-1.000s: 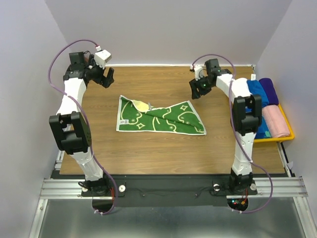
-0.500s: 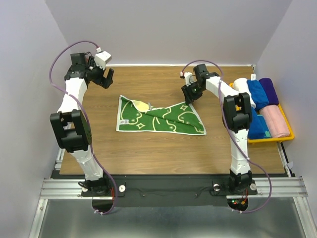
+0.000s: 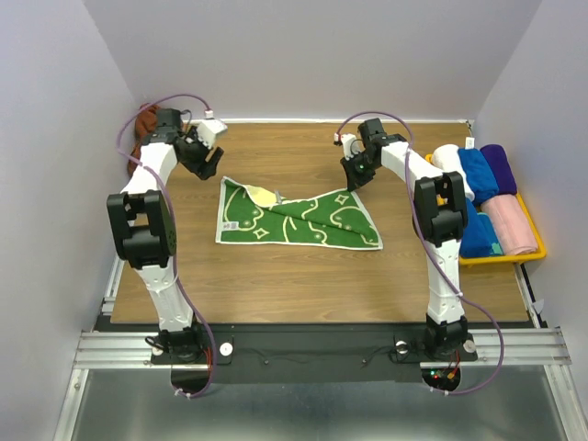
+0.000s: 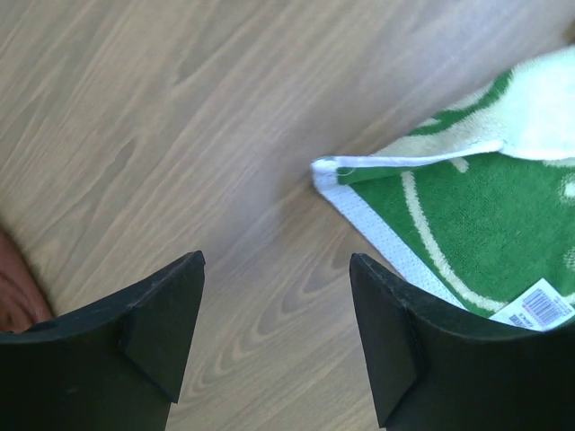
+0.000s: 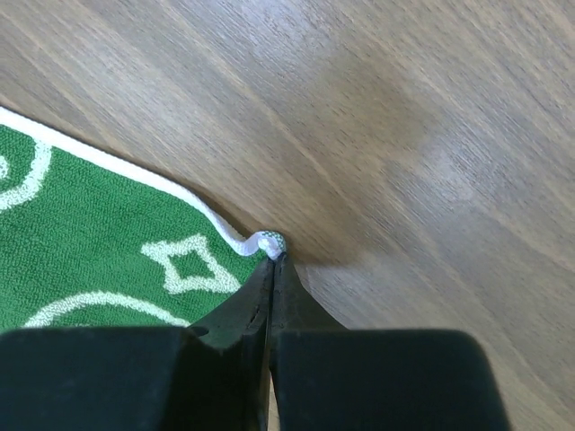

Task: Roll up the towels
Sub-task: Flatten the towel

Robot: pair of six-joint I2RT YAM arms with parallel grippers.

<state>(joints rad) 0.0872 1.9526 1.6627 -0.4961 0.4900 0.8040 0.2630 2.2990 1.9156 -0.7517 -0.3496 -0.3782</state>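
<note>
Green-patterned towel (image 3: 294, 220) lies rumpled, its pile looped, in the middle of the wood-grain table (image 3: 276, 285); the rust-brown towel (image 3: 144, 124) sits bunched at the far-left corner. From the left wrist, the left gripper (image 4: 274, 269) stands wide apart, holding nothing, near a white-hemmed corner. From the right wrist, the right gripper (image 5: 272, 260) pinches another hemmed corner tight.

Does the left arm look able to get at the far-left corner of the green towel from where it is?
Probably yes. The left gripper hangs open over bare table. The corner of the green towel lies just ahead of its fingers, a little to one side, with nothing between them.
</note>
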